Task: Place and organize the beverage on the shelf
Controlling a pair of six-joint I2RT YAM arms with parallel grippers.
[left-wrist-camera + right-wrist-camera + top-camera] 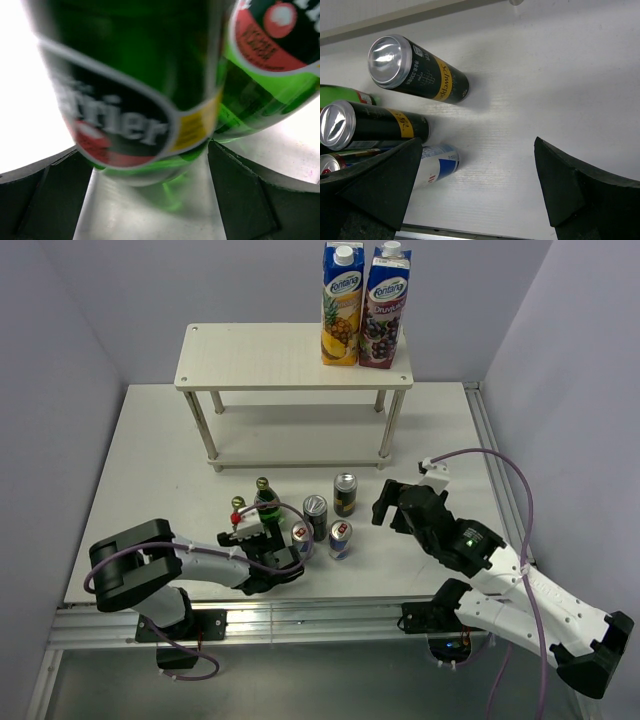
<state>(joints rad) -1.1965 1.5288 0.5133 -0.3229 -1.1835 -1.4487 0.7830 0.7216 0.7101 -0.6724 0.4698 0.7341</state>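
The beverage stands grouped on the table in front of the shelf [290,357]. Two green glass bottles [262,502] with gold caps stand at the left. Two dark slim cans [345,494] and two blue-silver cans [340,539] stand to their right. My left gripper [262,533] is open, its jaws on either side of one green bottle [135,100]; the second bottle [270,65] stands just behind, to the right. My right gripper [386,504] hangs open to the right of the cans, with nothing between its fingers [385,185]. Its view shows both dark cans [420,70] and parts of both blue-silver cans [440,167].
Two tall juice cartons [365,305] stand on the right end of the shelf's top board. The lower board [300,435] is bare. Grey walls close in the table on the left, back and right. A metal rail [300,615] runs along the near edge.
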